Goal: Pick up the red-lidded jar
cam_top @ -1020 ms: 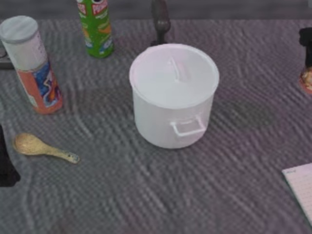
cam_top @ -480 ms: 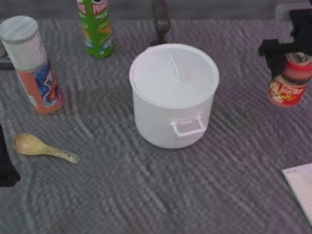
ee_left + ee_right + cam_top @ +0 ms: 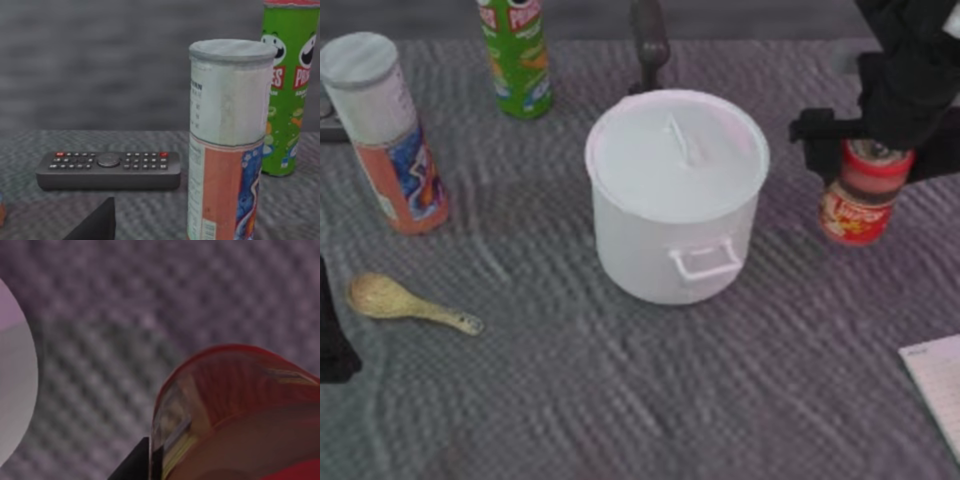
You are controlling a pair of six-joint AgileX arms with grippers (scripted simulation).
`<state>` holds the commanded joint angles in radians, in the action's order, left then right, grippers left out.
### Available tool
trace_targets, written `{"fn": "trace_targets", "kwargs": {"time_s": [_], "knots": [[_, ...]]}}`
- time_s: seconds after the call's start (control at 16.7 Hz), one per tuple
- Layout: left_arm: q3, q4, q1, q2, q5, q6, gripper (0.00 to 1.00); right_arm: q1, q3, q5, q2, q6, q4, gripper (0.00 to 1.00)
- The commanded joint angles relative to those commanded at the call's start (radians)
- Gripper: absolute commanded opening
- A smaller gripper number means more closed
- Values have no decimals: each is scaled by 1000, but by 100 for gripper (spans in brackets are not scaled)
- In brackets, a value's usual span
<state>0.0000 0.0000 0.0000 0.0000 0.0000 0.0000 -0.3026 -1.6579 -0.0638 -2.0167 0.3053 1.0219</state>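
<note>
Our right pincer (image 3: 865, 150) is clamped on the red-lidded jar (image 3: 860, 195), gripping near the lid; jar hangs just right of the white pot (image 3: 675, 195), seemingly off the table (image 3: 620, 400). Lift stage, we reckon. Next: keep grip firm, avoid the pot. Left arm parked at left edge.

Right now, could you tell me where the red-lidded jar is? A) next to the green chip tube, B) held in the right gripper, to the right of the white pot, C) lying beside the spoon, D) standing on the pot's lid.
B: the right gripper is clamped at the red-lidded jar, right of the white pot.
</note>
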Motion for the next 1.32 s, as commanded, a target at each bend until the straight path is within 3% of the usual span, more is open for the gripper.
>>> {"fn": "trace_targets", "kwargs": {"time_s": [0.84,1.32], "knots": [[0,0,0,0,0,0,100,2,110,0,-61,-1,-171,0],[0,0,0,0,0,0,100,2,110,0,-61,-1,-171,60]]}}
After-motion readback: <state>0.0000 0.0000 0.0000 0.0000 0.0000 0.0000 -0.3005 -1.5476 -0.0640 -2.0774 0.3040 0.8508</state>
